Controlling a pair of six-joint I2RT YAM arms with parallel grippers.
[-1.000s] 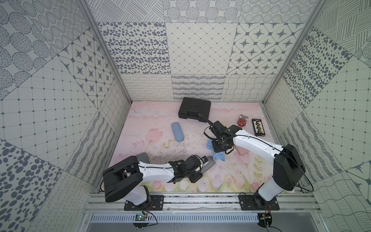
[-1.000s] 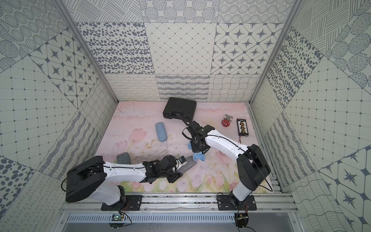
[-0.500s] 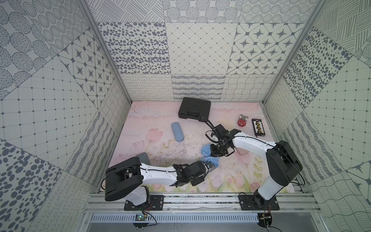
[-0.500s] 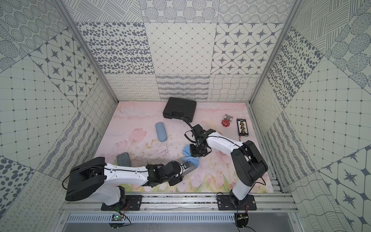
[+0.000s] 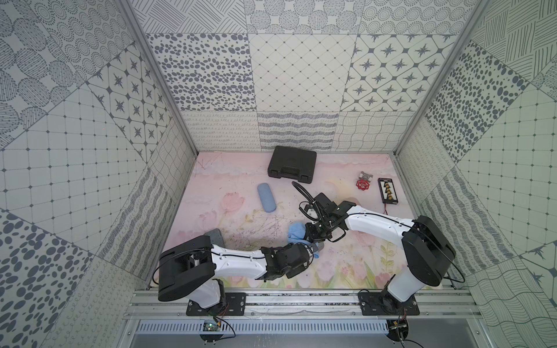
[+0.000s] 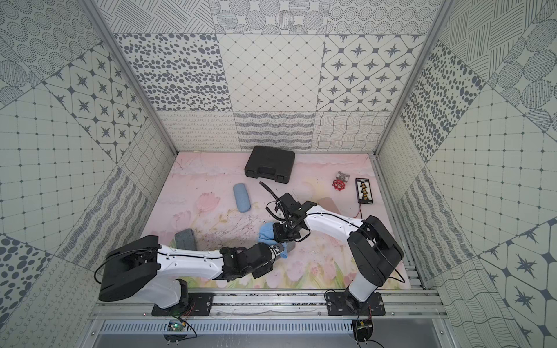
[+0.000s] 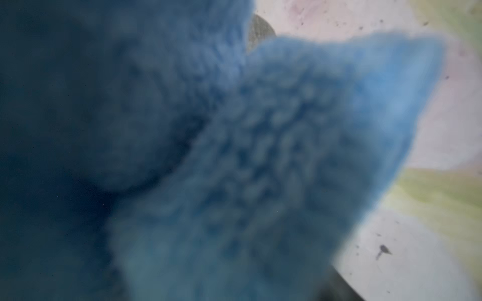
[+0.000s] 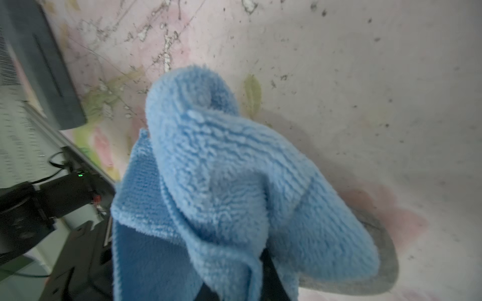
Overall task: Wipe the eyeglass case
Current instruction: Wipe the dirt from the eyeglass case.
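Observation:
A grey eyeglass case (image 5: 320,247) (image 6: 291,247) juts from my left gripper (image 5: 313,252) (image 6: 278,251), which grips it just above the mat near the front. Only the case's far end shows; the rest lies under a light blue cloth (image 5: 297,236) (image 6: 266,233). My right gripper (image 5: 312,236) (image 6: 281,234) is shut on that cloth and presses it onto the case. In the right wrist view the cloth (image 8: 221,169) drapes over the case (image 8: 386,263). The cloth (image 7: 260,156) fills the left wrist view and hides the jaws; the case's tip (image 7: 259,28) peeks past it.
A blue oblong case (image 5: 266,199) lies mid-mat, and a flat grey case (image 5: 214,236) lies by the left arm. At the back stands a black tool case (image 5: 291,165). A red valve (image 5: 362,184) and a black board (image 5: 388,190) with a wire are at the back right.
My right gripper has dragged the cloth leftward and nearer along the case, up to my left gripper. The left wrist has shifted slightly right. The case is now almost wholly covered.

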